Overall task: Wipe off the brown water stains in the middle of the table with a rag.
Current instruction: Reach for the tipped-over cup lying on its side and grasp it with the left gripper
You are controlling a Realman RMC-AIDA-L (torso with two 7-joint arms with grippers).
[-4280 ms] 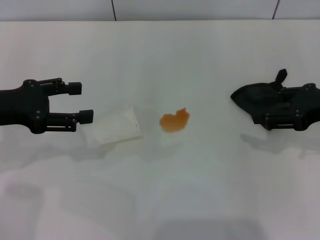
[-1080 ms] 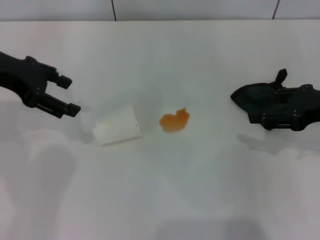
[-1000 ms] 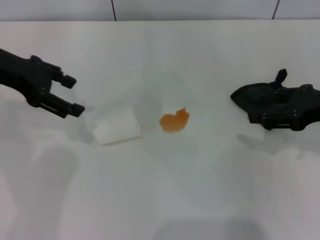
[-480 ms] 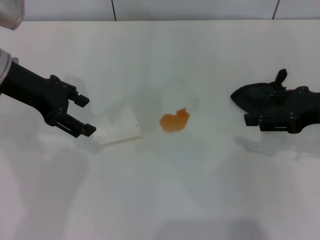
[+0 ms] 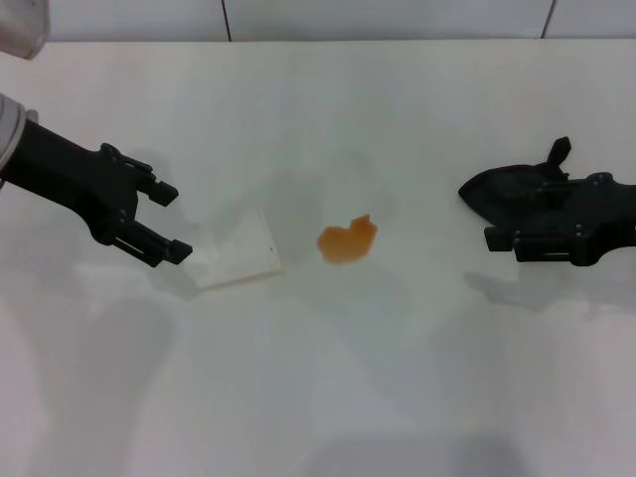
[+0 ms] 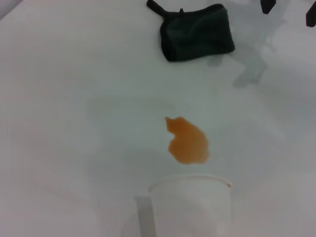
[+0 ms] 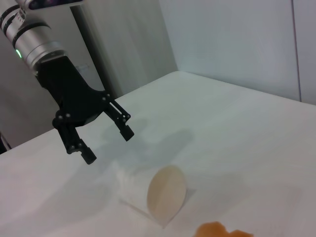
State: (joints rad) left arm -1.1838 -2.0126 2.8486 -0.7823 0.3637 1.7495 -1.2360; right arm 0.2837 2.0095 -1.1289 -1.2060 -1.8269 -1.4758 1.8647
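Note:
The brown water stains (image 5: pixel 347 240) form one small orange blotch in the middle of the white table (image 5: pixel 318 388). They also show in the left wrist view as an orange blotch (image 6: pixel 187 141). The black rag (image 5: pixel 489 191) lies at the right, a folded, roughly rectangular pad in the left wrist view. My right gripper (image 5: pixel 507 213) is open and overlaps the rag's near right side in the head view. From the left wrist its tips (image 6: pixel 289 10) show clear of the cloth. My left gripper (image 5: pixel 174 224) is open, just left of a tipped cup.
A pale translucent cup (image 5: pixel 237 251) lies on its side between the left gripper and the stain, its mouth (image 7: pixel 168 193) turned toward the stain. A grey wall runs behind the table's far edge.
Over the last second my left gripper has come right and down, close to the cup's base. My right gripper has shifted slightly over the rag. Stain, cup and rag have not moved.

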